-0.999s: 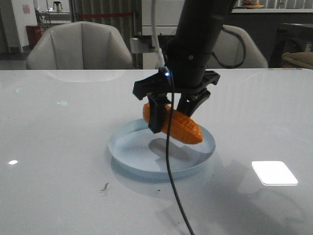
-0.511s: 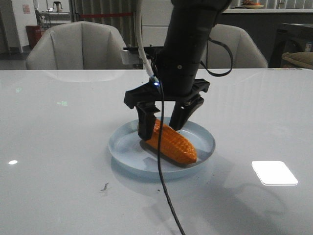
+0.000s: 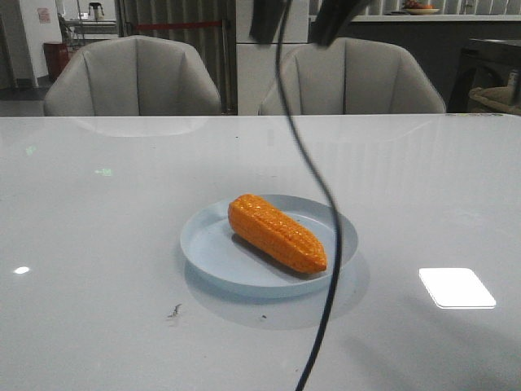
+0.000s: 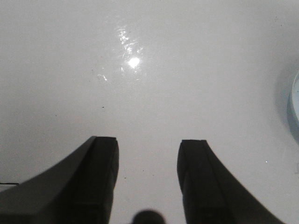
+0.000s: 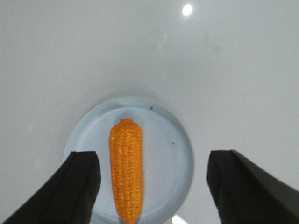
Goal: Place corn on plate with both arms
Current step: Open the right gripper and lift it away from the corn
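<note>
The orange corn [image 3: 277,232] lies on its side in the pale blue plate [image 3: 203,244] at the table's middle, touched by nothing. In the right wrist view my right gripper [image 5: 153,158] is wide open and empty, high above the corn [image 5: 126,170] and plate [image 5: 175,140]. Only dark parts of that arm [image 3: 332,16] show at the front view's top edge. My left gripper [image 4: 148,149] is open and empty over bare white table, with the plate's rim [image 4: 295,107] just at that view's edge. It is not in the front view.
A black cable [image 3: 313,179] hangs from the right arm down across the plate's front. Two grey chairs [image 3: 134,77] stand behind the table. A small dark speck [image 3: 174,310] and a bright light reflection [image 3: 456,287] lie on the white table.
My right gripper set the corn down on the plate, opened and let it go. It then rose almost out of the front view.
</note>
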`<control>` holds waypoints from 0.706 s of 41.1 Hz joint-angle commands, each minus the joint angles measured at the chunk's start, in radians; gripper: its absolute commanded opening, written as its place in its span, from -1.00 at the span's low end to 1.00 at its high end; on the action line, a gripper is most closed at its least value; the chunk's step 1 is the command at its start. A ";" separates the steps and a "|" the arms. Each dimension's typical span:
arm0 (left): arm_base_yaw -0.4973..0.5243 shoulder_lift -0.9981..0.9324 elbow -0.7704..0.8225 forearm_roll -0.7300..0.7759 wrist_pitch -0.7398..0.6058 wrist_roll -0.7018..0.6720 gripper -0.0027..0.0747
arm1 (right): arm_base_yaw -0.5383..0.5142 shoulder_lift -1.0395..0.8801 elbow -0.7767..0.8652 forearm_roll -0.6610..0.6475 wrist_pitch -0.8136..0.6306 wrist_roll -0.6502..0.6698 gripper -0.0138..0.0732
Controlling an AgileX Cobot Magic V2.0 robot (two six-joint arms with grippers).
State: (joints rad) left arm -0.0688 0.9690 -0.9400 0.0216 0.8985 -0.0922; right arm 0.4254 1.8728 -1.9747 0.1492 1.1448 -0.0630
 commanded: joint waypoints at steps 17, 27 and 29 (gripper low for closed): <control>0.002 -0.016 -0.028 0.058 -0.075 -0.007 0.01 | -0.491 -0.800 0.546 0.004 -0.228 0.007 0.66; 0.002 -0.016 -0.028 0.058 -0.075 -0.007 0.01 | -0.547 -1.136 0.988 0.009 -0.293 0.006 0.66; 0.002 -0.016 -0.028 0.058 -0.077 -0.007 0.01 | -0.547 -1.169 1.035 0.011 -0.287 0.007 0.66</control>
State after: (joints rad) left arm -0.0688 0.9690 -0.9400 0.0739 0.8917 -0.0922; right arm -0.1148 0.7796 -0.9940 0.1493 0.9427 -0.0575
